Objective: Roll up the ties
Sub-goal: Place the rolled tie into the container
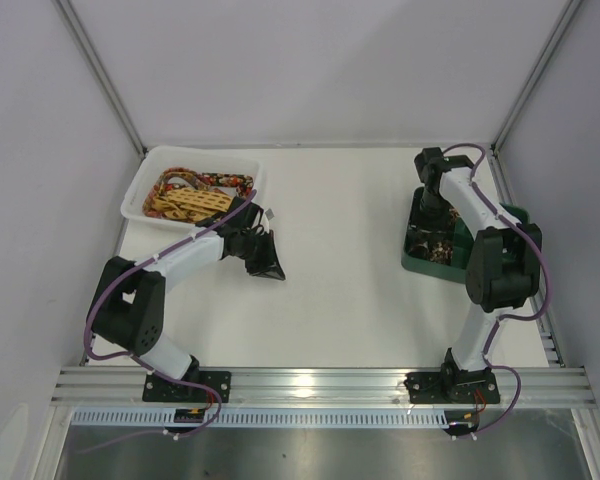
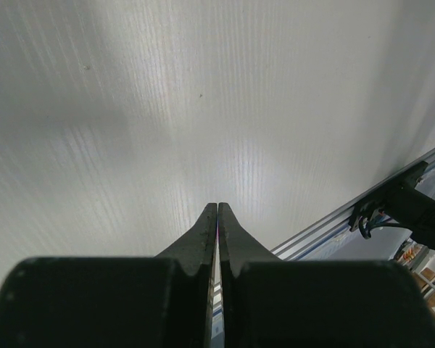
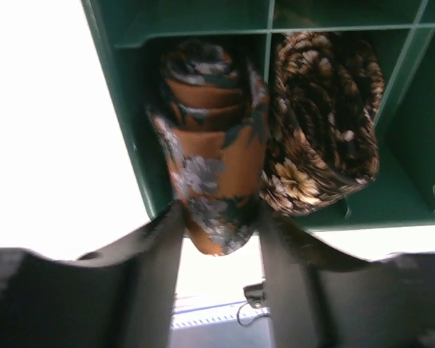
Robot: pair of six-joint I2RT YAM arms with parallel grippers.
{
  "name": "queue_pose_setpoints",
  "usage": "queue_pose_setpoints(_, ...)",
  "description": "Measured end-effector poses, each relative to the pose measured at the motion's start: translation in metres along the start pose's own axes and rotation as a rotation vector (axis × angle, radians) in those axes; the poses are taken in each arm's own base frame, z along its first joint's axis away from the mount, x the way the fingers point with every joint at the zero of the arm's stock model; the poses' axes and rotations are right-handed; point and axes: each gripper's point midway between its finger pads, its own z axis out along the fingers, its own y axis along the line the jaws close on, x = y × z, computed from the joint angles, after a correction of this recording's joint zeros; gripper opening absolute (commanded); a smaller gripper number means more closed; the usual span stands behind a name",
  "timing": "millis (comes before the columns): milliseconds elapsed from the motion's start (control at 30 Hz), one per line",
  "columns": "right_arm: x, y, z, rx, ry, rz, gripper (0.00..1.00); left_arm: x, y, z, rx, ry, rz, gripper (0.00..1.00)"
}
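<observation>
Rolled orange floral tie (image 3: 210,156) lies in a green tray (image 3: 203,22) compartment beside a brown mottled coil (image 3: 322,123), with the right fingers (image 3: 156,254) clamped on its sides. Left fingers (image 2: 203,232) are together and empty. Step in hand appears to be stowing; the next move calls for release, then an unrolled tie (image 1: 195,200) from the white bin (image 1: 140,195).

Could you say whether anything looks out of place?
The orange floral tie sticks out past the wall of the green tray, between the fingers of the right end effector, while the brown tie sits inside its compartment.

Stretches the left arm (image 1: 180,256) forward with left gripper (image 2: 217,209) pinched closed, and folds the right arm (image 1: 500,268) high with right gripper (image 3: 217,212) angled down, fingers parted.
</observation>
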Motion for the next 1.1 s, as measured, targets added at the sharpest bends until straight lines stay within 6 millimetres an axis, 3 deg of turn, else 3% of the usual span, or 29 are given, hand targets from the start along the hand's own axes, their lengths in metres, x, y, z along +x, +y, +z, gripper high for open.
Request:
queue_pose_setpoints(367, 0.02, 0.009, 0.022, -0.011, 0.042, -0.009, 0.38, 0.0, 0.0, 0.0, 0.001, 0.0, 0.001, 0.06)
queue_pose_setpoints(600, 0.021, 0.01, 0.023, -0.004, 0.041, -0.013, 0.54, 0.0, 0.0, 0.0, 0.0, 0.0, 0.001, 0.06)
queue_pose_setpoints(767, 0.002, 0.013, 0.0, -0.017, -0.015, -0.013, 0.75, 0.0, 0.0, 0.0, 0.0, -0.001, 0.001, 0.07)
queue_pose_setpoints(833, -0.002, 0.017, -0.009, -0.031, -0.042, -0.014, 0.79, 0.0, -0.001, -0.001, 0.001, -0.002, 0.002, 0.09)
queue_pose_setpoints(967, 0.002, 0.019, -0.03, -0.051, -0.076, -0.027, 0.85, 0.0, -0.004, -0.007, 0.007, -0.016, 0.009, 0.11)
queue_pose_setpoints(1033, 0.006, 0.021, -0.042, -0.064, -0.095, -0.035, 0.99, -0.001, -0.005, -0.01, 0.01, -0.024, 0.013, 0.16)
queue_pose_setpoints(1100, 0.011, 0.024, -0.057, -0.088, -0.135, -0.048, 1.0, 0.001, -0.006, -0.013, 0.015, -0.029, 0.014, 0.22)
